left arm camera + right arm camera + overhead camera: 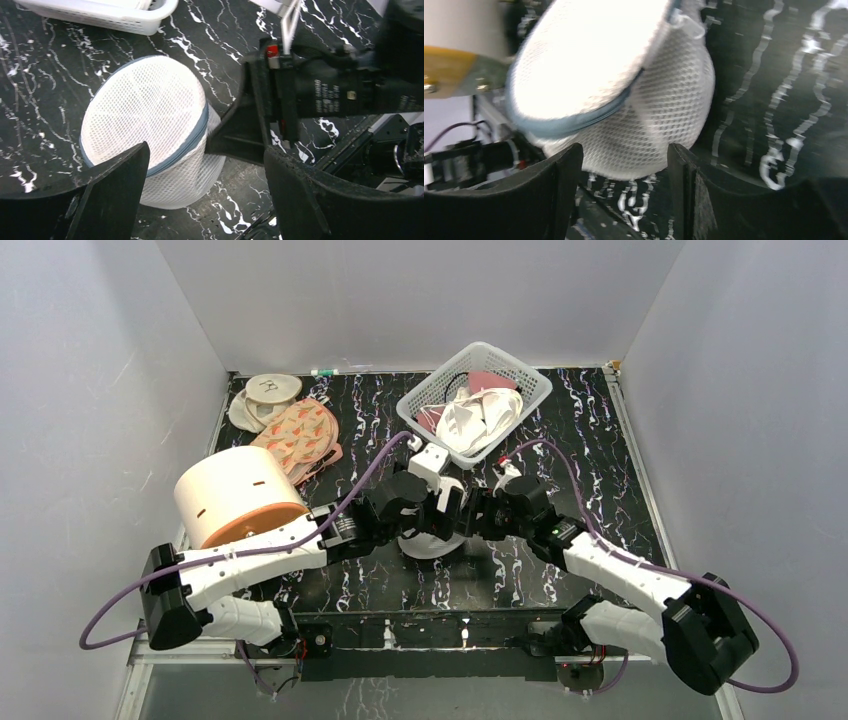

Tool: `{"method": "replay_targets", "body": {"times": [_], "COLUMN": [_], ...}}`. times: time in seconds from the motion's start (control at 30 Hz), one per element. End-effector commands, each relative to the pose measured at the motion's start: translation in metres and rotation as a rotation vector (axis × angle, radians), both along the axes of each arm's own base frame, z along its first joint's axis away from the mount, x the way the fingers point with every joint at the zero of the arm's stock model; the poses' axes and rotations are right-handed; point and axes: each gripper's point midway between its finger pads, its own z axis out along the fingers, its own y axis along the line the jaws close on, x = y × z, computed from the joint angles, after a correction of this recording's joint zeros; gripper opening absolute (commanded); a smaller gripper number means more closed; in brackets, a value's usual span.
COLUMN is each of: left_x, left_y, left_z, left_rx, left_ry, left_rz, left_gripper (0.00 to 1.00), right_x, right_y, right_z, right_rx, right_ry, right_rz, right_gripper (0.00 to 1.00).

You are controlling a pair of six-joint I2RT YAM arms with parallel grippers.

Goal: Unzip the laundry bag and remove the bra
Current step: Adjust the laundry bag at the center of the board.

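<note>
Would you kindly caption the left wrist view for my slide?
Mesh laundry bag on the marbled table ahead of the open left gripper, right gripper alongside.

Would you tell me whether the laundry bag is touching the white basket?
Apart. The left wrist view shows bare table between the laundry bag and the basket.

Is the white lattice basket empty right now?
No, the basket holds a crumpled white cloth and something reddish beneath it.

White mesh-cloth laundry bag [145,110], glossy black marbled table [45,75], white plastic lattice basket [115,20].
</note>
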Motion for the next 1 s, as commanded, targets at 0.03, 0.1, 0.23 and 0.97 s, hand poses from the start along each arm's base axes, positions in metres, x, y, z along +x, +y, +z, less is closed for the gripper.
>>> {"method": "replay_targets", "body": {"times": [0.03,0.1,0.23,0.97], "left_x": [0.006,0.007,0.010,0.014], "left_y": [0.020,0.015,0.004,-0.028], "left_z": [-0.001,0.001,-0.001,-0.082], "left_rx": [0.077,0.102,0.150,0.629], "left_ry": [-0.042,-0.038,-0.035,-0.112], "left_rz": [0.047,0.032,-0.003,-0.135], "left_gripper": [0.83,0.85,0.88,0.92], "right_x": [-0.001,-0.002,0.005,0.044], "right_y": [0.028,0.027,0.009,-0.145], "right_z": [0.064,0.067,0.066,0.052], "right_rx": [0.228,0.217,0.096,-0.073], "right_ry": [-0.158,-0.176,-0.184,-0.130], "right_rz": [0.069,0.080,0.022,-0.415], "right_gripper": [0.66,0.72,0.73,0.76]}}
